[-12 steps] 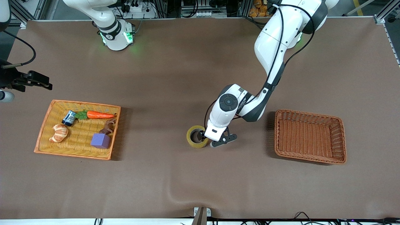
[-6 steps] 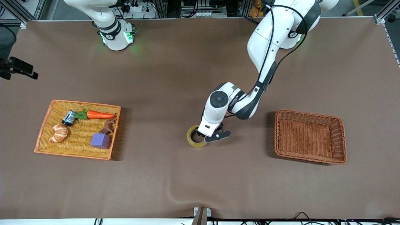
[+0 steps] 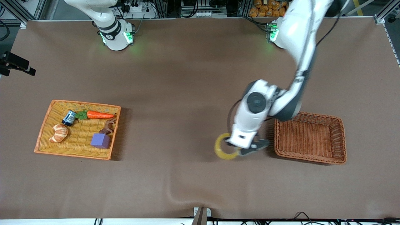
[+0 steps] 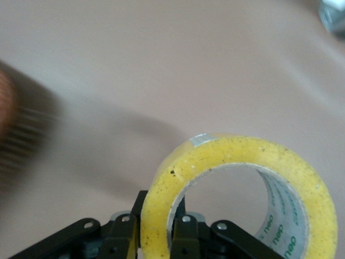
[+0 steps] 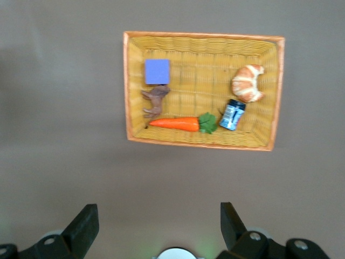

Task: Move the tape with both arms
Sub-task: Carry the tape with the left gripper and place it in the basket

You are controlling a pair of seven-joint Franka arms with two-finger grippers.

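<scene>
The tape [image 3: 222, 152], a yellowish ring with a grey-white core, hangs in my left gripper [image 3: 240, 149], well above the table beside the brown basket [image 3: 309, 158]. In the left wrist view the left gripper [image 4: 161, 216] is shut on the tape's wall [image 4: 226, 154], one finger inside the ring and one outside. My right gripper [image 5: 159, 221] is open and empty, high over the table near the yellow basket [image 5: 128, 86]. In the front view only a black part of the right hand [image 3: 17, 64] shows at the edge.
The yellow basket [image 3: 42, 131] at the right arm's end holds a carrot [image 3: 100, 115], a croissant [image 3: 59, 132], a small can [image 3: 68, 118], a purple cube [image 3: 100, 140] and a brown wooden piece [image 3: 108, 126]. The brown basket has nothing in it.
My left gripper has closed on the tape, lifted it and carried it toward the brown basket. The right hand has drawn back to the view's edge.
</scene>
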